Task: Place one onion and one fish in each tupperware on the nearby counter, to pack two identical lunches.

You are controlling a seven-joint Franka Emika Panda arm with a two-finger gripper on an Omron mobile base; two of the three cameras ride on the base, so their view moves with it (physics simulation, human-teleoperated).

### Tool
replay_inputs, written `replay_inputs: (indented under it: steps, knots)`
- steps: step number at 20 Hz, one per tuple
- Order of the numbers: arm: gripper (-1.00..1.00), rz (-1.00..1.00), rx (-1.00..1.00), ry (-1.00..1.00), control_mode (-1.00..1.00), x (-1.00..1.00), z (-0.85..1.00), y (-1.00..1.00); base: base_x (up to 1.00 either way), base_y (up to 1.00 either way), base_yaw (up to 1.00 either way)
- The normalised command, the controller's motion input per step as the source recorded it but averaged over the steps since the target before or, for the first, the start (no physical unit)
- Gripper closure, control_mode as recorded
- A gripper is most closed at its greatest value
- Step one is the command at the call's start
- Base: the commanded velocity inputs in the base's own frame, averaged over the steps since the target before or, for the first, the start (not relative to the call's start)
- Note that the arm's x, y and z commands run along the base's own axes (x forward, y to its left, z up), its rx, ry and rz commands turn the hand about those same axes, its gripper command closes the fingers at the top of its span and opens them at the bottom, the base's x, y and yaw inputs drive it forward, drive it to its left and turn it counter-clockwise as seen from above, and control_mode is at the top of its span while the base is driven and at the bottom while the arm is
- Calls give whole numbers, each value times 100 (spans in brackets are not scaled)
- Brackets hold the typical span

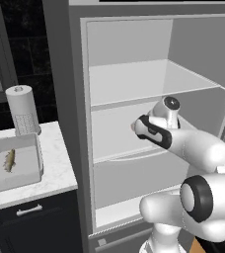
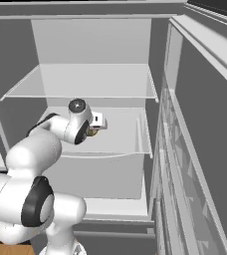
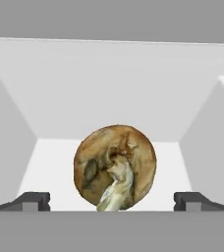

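A dull olive-tan onion (image 3: pixel 115 167) rests on the white middle shelf of the open fridge, straight ahead in the hand view. My gripper (image 3: pixel 112 202) is open, its dark fingertips (image 3: pixel 33 201) spread wide to either side of the onion without touching it. From the right base view a sliver of the onion (image 2: pixel 92 132) peeks out under the hand. On the counter (image 1: pixel 57 165) to the left sits a pale-grey tupperware (image 1: pixel 17 181) with one slender fish (image 1: pixel 9 160) lying inside.
The fridge's shelves (image 1: pixel 134 81) and side walls close in around the hand. Its open door (image 2: pixel 195 149) stands along the right. A paper towel roll (image 1: pixel 21 108) stands behind the tupperware. Dark cabinet fronts with a silver handle (image 1: pixel 29 210) run below the counter.
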Motion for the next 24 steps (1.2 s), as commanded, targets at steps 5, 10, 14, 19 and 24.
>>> replay_inputs:
  steps: [5,10,14,19,24]
  knots:
    - [-100,0,0,-7,-100,0,-5,0,0,0,0]
    - [-100,0,0,0,-100,0,-12,0,0,0,0]
    - [-100,0,0,0,-100,0,-9,0,0,0,0]
    - [-100,0,0,0,-100,2,-2,0,0,0,0]
    - [-100,0,0,0,-100,15,0,0,0,0,0]
